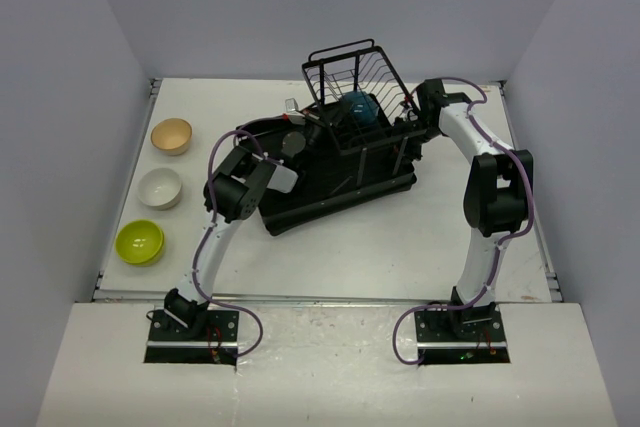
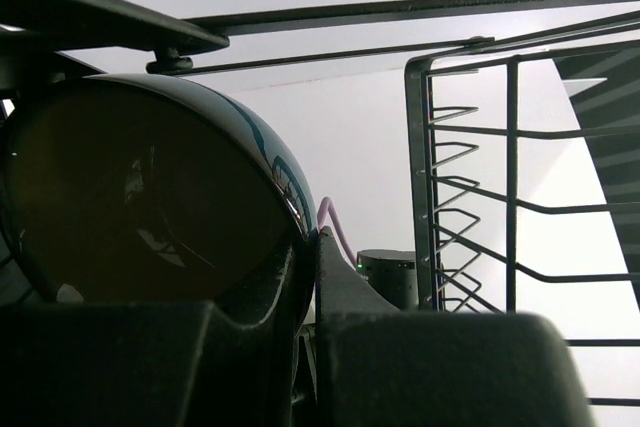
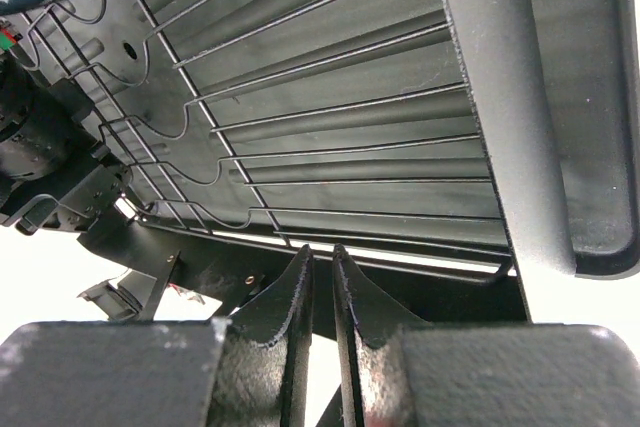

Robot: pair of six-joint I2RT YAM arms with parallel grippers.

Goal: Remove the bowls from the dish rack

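1. My left end effector (image 2: 312, 257) pinches the rim of the dark blue bowl (image 2: 140, 197), which sits inside the wire basket (image 2: 470, 197) of the dish rack (image 1: 330, 187).
2. My right end effector (image 3: 318, 257), fingers pressed together, sits at the rack's right end, facing its ribbed tray.
3. On the bench (image 1: 380, 247), left of the rack and apart from one another, stand a tan bowl (image 1: 171, 135), a cream bowl (image 1: 160, 187) and a lime bowl (image 1: 139, 241).

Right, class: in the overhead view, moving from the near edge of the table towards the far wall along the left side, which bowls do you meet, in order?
First the green bowl, then the white bowl, then the tan bowl.
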